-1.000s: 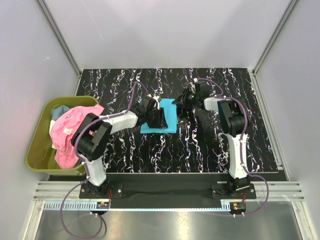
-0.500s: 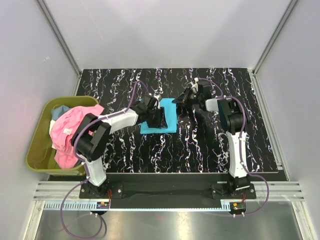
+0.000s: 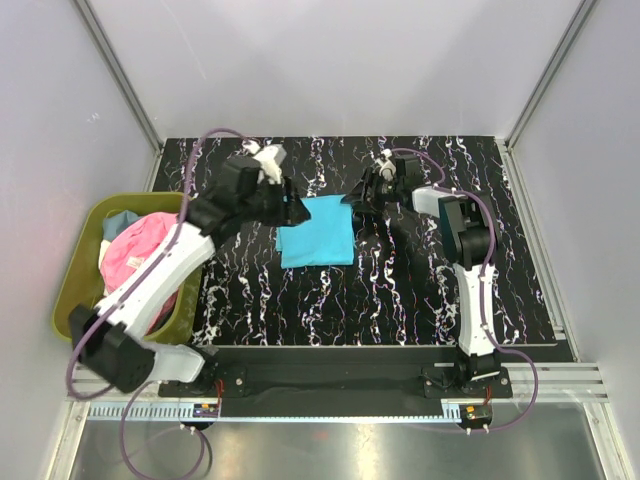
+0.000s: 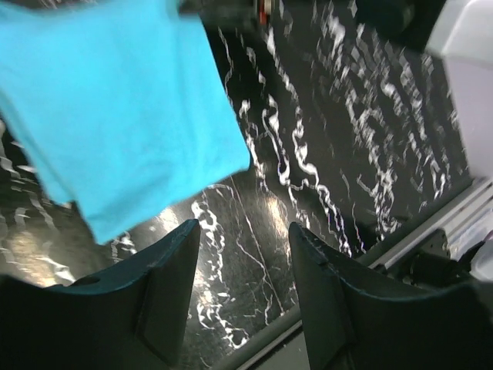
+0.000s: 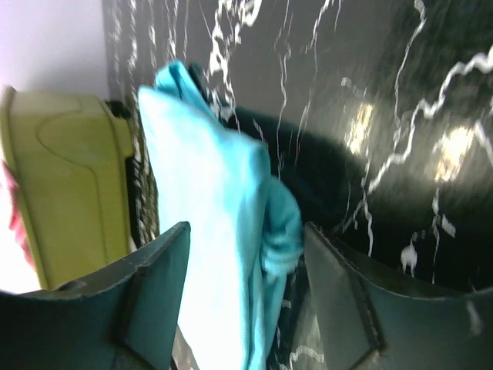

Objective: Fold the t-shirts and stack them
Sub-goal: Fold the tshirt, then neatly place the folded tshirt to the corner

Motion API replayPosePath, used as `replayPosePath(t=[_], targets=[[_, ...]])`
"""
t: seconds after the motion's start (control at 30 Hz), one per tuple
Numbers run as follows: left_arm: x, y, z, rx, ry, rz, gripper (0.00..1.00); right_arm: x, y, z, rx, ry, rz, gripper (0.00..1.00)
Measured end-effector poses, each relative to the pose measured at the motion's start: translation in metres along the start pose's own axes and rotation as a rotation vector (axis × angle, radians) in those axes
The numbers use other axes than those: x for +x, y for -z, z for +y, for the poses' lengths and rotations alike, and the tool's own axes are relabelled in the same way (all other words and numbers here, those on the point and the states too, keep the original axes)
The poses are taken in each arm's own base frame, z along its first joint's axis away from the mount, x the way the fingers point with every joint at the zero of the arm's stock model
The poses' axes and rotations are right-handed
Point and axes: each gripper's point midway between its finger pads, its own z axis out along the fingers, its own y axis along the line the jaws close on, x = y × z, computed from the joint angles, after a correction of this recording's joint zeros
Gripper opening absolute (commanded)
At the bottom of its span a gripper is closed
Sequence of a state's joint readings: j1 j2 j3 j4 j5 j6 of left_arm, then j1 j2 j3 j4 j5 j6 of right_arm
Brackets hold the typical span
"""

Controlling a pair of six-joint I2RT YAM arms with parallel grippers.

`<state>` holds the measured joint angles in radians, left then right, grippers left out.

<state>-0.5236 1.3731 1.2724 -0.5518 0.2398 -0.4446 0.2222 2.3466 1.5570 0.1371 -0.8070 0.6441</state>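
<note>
Top external view: a black marbled table is seen across the middle of the frame, with an olive-green bin at the left edge. A pink t-shirt is heaped over the bin's rim, and a light blue t-shirt is tucked behind it.

The turquoise t-shirt lies at centre frame as a compact, roughly square fold, flat on the table.

The left gripper is raised well above the fold's upper left corner. In the left wrist view its jaws are spread with nothing between them, and the cloth sits in the upper left of that frame.

The right gripper is at the fold's upper right corner. In the right wrist view its jaws are spread too. A bunched lip of turquoise cloth lies between them and does not look pinched.

The step in hand is judged to be finishing and tidying this fold. The bunched corner should be pressed flat or tucked under before the right arm is pulled away. Withdrawal is best made straight up and off, so the layers are not dragged open. The fold should be left undisturbed as the base of the stack. The pink t-shirt is likely next, and it is best taken by an edge rather than the heap.
</note>
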Motion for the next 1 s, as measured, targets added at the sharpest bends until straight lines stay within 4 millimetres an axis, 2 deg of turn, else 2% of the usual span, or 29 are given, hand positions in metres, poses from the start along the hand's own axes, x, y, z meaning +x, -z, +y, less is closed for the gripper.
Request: replayPosePath(t=[0.1, 0.2, 0.47, 0.63, 0.73, 0.77, 0.8, 0.9, 1.0], targets=[[-0.016, 0.031, 0.001, 0.003, -0.023, -0.097, 0.56, 0.006, 0.006, 0.0, 0.026, 0.034, 0.027, 0.7], [-0.013, 0.046, 0.007, 0.001, -0.032, -0.135, 0.57, 0.011, 0.011, -0.001, 0.038, 0.057, 0.05, 0.69], [0.031, 0.03, 0.037, -0.04, -0.029, -0.045, 0.57, 0.028, 0.013, 0.003, -0.004, 0.079, 0.092, 0.67], [0.033, 0.028, 0.032, -0.005, -0.048, -0.034, 0.57, 0.03, 0.011, 0.004, -0.006, 0.089, 0.093, 0.62], [0.031, 0.028, 0.028, 0.018, -0.058, -0.038, 0.57, 0.033, 0.01, 0.002, 0.005, 0.104, 0.098, 0.51], [0.031, 0.028, 0.027, 0.025, -0.061, -0.037, 0.57, 0.034, 0.009, 0.001, 0.012, 0.106, 0.101, 0.35], [0.031, 0.028, 0.026, 0.03, -0.065, -0.036, 0.57, 0.035, 0.008, -0.001, 0.021, 0.115, 0.101, 0.29], [0.031, 0.029, 0.024, 0.047, -0.074, -0.035, 0.58, 0.041, 0.007, -0.006, 0.054, 0.111, 0.117, 0.13], [0.032, 0.029, 0.023, 0.053, -0.082, -0.032, 0.58, 0.042, 0.008, -0.009, 0.08, 0.113, 0.127, 0.05]])
